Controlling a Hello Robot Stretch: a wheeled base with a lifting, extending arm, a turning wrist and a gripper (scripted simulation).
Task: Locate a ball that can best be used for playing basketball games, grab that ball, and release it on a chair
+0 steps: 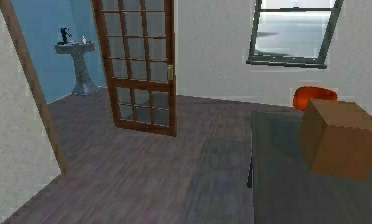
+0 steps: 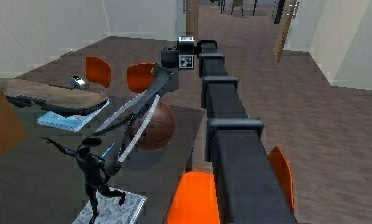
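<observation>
A brown-orange ball [image 2: 160,130] with dark seams, like a basketball, rests on the dark table [image 2: 44,180] in the arm side view. The arm's dark bar rises from the bottom edge to two white marked squares. Left of them the gripper [image 2: 122,140] slants down across the ball, its thin grey fingers [image 2: 132,105] reaching toward the table. I cannot tell whether it touches the ball or holds anything. Orange chairs stand around the table: two at the far side [image 2: 97,70] [image 2: 142,76] and two at the near side [image 2: 199,200] [image 2: 281,175]. Another orange chair [image 1: 314,97] shows in the forward view.
On the table stand a dark figure statue [image 2: 94,170] on a white base, a blue-white flat item [image 2: 69,120], a long brown object [image 2: 44,95] and a cardboard box [image 1: 339,138]. Ahead are an open glass-paned door [image 1: 139,65], a pedestal sink [image 1: 79,55] and a window [image 1: 294,30].
</observation>
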